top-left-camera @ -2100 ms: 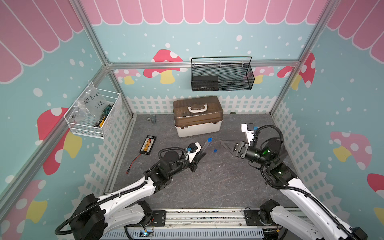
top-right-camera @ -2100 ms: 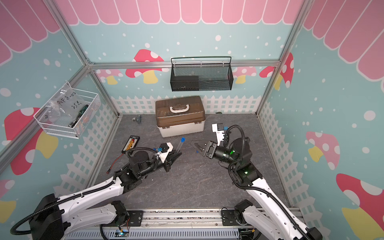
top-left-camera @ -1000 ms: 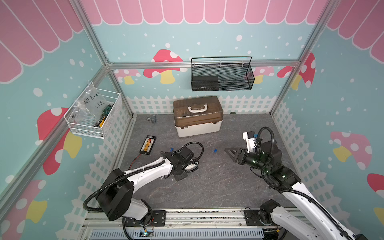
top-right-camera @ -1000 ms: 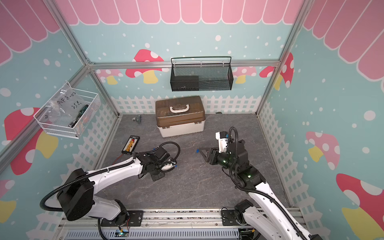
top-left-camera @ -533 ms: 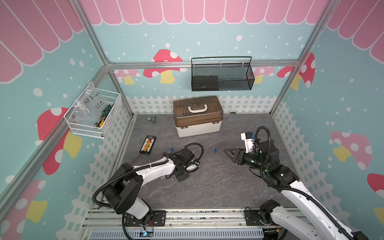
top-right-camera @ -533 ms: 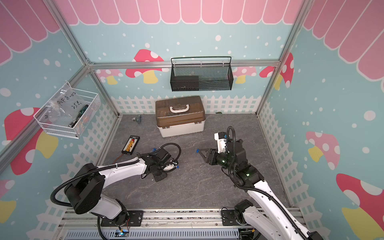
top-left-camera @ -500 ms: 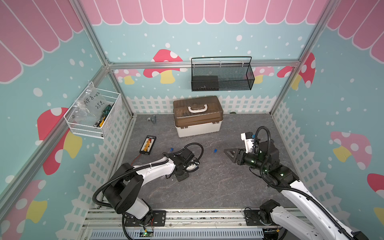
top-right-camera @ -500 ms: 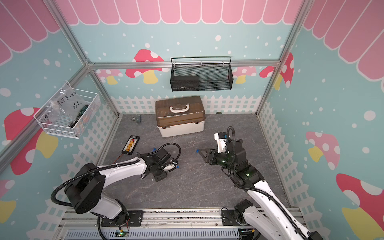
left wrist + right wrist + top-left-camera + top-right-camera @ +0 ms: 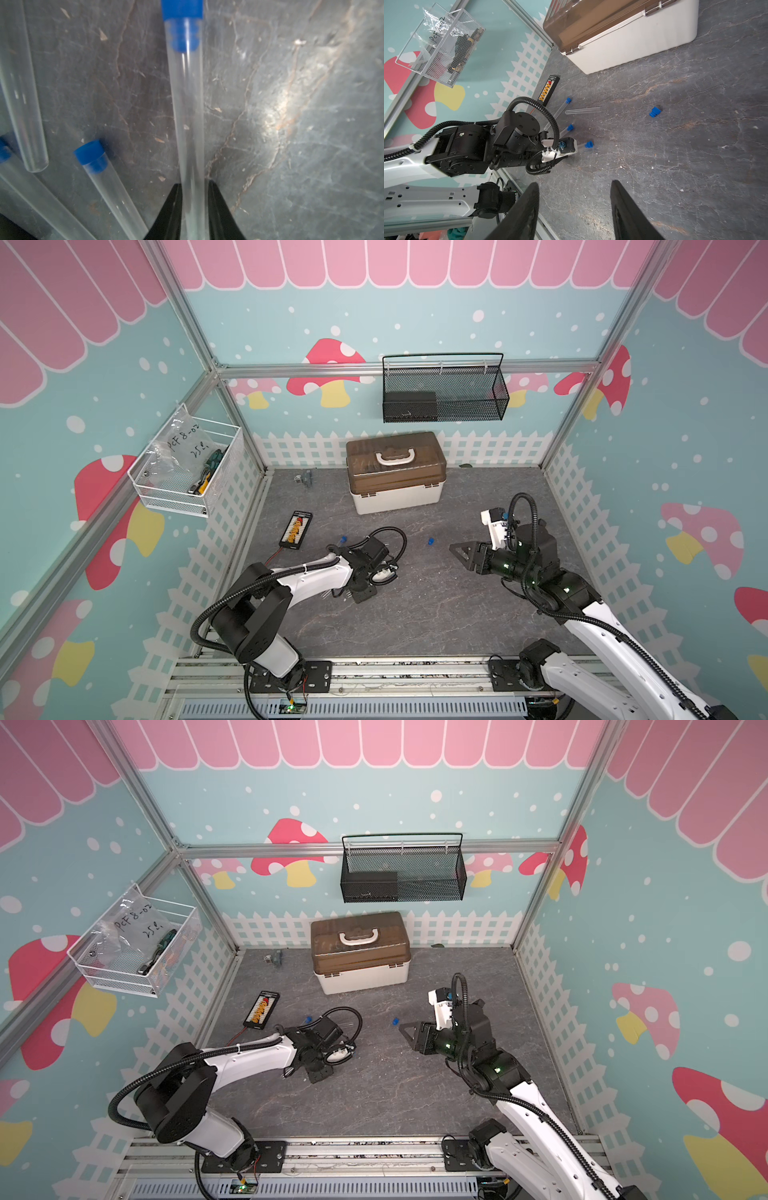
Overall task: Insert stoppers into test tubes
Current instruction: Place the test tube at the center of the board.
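Tube (image 9: 188,116) with stopper (image 9: 182,10) lies between left pincer (image 9: 194,182) jaws, grip uncertain; right pincer (image 9: 574,182) spread wide.

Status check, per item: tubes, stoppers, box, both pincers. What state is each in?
Left pincer: jaws hugging a clear test tube, grip unclear.
That tube: blue plug-shaped stopper seated.
Two neighbouring clear tubes: stoppered, lying flat.
Fourth clear tube: unstoppered, lying flat.
Spare blue stopper: loose, uninserted.
Right pincer: open, empty.
White toolbox with brown lid: closed.

Stoppered tube (image 9: 188,116) between hand (image 9: 193,185) fingertips (image 9: 172,207), tubes (image 9: 112,193) alongside
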`<state>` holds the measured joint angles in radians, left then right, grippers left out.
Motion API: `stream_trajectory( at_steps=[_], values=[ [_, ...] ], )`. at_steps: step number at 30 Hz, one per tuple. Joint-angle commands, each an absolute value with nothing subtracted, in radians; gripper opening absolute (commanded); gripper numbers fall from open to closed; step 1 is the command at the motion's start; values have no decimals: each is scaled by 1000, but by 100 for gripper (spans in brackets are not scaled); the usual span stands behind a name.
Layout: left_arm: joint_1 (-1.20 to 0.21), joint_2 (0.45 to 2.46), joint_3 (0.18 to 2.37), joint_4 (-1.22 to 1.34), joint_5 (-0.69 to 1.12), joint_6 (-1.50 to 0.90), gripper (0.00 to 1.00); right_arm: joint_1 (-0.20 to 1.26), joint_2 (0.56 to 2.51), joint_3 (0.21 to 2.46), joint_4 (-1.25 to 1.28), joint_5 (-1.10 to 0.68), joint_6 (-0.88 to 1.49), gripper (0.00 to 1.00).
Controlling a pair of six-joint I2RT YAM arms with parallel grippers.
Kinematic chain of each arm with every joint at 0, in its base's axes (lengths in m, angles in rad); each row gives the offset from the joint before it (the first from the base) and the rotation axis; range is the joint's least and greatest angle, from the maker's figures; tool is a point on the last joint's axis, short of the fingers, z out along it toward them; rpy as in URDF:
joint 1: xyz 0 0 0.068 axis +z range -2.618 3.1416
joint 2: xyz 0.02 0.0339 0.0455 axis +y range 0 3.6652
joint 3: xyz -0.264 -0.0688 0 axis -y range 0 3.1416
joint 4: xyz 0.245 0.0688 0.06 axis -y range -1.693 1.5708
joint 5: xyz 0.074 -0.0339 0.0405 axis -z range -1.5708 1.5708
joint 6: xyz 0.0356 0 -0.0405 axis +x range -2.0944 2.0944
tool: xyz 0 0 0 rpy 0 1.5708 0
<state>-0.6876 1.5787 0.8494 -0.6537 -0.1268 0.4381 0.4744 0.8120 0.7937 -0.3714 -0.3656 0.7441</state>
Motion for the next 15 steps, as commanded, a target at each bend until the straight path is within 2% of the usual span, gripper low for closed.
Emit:
stream_trajectory(
  at_steps=[1,8,15],
  values=[
    [-688,1583,835,-643,-144,451,30,471,829,841,-434,-356,698,54],
    [-703,1514,830,-624,-155,446,36,471,854,874,-478,-365,661,54],
    [-729,1205,817,-498,-88,422,39,471,887,904,-507,-339,598,59]
  ],
)
